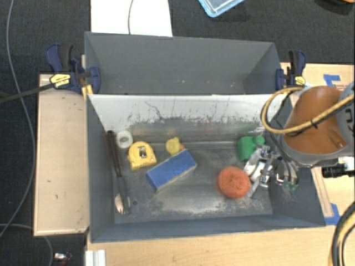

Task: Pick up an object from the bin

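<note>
So the grey bin (183, 65) has a scuffed floor with a handful of bits on it. Far left, a long dark tool (115, 165) lies along the wall, with a white ring (124, 138) near its far end. Just beside the ring sits a yellow tape measure (141, 154), and a blue block (171, 169) lies skewed right next to it. There's a small yellow lump (174, 145) just behind the block. Over right is an orange ball (234, 182), with a green thing (247, 147) behind it.
</note>
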{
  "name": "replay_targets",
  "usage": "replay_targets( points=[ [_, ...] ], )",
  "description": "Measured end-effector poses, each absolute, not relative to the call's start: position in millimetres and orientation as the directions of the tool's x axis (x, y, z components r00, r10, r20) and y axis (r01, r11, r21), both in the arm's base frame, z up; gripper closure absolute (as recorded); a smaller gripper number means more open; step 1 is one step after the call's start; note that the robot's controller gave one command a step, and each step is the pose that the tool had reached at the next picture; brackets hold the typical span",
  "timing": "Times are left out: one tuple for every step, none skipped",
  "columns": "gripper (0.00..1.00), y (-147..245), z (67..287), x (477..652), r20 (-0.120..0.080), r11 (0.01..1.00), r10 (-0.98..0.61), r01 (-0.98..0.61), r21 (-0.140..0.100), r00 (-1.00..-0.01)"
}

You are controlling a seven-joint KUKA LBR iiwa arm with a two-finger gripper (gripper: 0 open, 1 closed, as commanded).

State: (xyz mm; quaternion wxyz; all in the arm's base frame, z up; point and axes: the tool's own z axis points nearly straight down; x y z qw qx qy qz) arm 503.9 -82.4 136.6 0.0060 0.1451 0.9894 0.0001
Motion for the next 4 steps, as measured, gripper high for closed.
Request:
replay_targets(
  points=[
    [0.0,-82.1,103.0,495.6,-0.017,0.992,0.129,0.13,-0.001,-0.991],
    [0.0,-76.3,83.5,494.8,-0.014,1.0,0.02,0.02,-0.001,-1.0],
    [0.0,-61.9,75.5,485.2,-0.012,0.993,0.116,0.116,0.0,-0.993],
    [0.0,-61.2,74.1,485.4,-0.012,0.999,0.04,0.04,0.0,-0.999]
  ],
)
